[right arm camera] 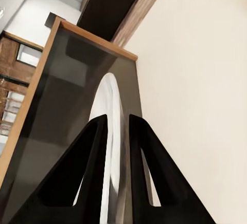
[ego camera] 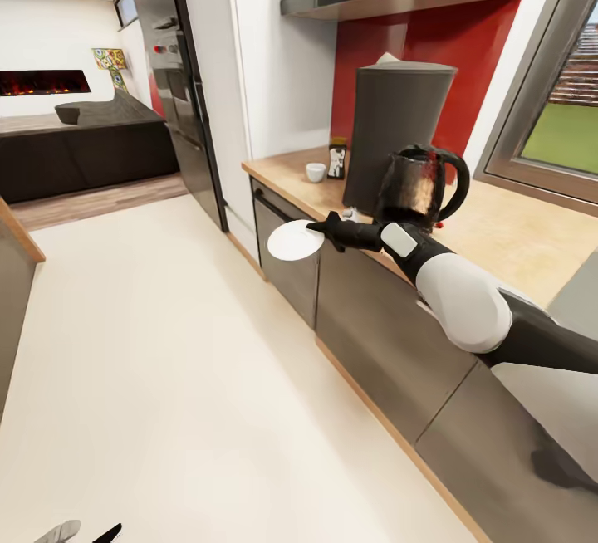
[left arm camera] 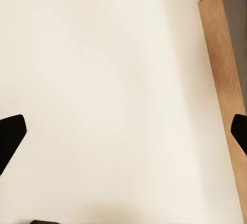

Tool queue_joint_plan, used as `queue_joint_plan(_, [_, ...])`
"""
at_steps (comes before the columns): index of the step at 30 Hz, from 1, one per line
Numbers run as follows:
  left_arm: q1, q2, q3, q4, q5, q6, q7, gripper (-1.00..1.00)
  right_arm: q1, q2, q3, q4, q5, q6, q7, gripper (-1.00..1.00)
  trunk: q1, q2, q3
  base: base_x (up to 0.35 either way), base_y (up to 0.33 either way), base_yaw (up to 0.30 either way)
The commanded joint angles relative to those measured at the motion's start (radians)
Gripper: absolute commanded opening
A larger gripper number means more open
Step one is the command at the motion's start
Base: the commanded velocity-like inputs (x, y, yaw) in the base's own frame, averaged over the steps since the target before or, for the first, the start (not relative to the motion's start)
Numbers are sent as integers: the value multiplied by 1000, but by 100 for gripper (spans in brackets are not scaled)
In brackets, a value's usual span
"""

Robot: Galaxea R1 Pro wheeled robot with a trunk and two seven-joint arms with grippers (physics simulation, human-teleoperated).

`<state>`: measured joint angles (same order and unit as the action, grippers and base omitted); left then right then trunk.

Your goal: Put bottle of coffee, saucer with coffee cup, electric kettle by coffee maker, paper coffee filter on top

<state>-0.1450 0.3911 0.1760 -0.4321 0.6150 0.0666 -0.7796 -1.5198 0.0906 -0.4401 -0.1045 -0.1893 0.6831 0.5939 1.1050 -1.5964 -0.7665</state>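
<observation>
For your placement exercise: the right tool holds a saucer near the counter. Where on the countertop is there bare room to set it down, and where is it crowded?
Free: the countertop right of the kettle toward the window, and the strip left of the cup. Crowded: the cup, bottle, coffee maker and kettle cluster. The right tool holds the saucer off the counter's edge.

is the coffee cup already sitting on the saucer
No, the coffee cup stands on the countertop by the coffee bottle, while the saucer is held by the right tool out over the floor.
</observation>
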Motion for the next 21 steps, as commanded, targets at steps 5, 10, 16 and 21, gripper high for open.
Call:
queue_joint_plan(5, [-1, 0, 0, 1, 8, 7, -4, 100, 0, 4, 1, -1, -13, 9, -2, -100, 0, 0, -1, 210, 223, 0])
queue_joint_plan(10, [-1, 0, 1, 1, 8, 7, -4, 100, 0, 5, 1, -1, -13, 3, -2, -100, 0, 0, -1, 68, 72, 0])
queue_joint_plan(16, [-1, 0, 0, 1, 8, 7, -4, 100, 0, 6, 1, 3, -13, -39, -1, -100, 0, 0, -1, 66, 80, 0])
queue_joint_plan(21, [-1, 1, 0, 1, 8, 7, -4, 100, 0, 6, 1, 4, -13, -51, 0, -100, 0, 0, -1, 200, 207, 0])
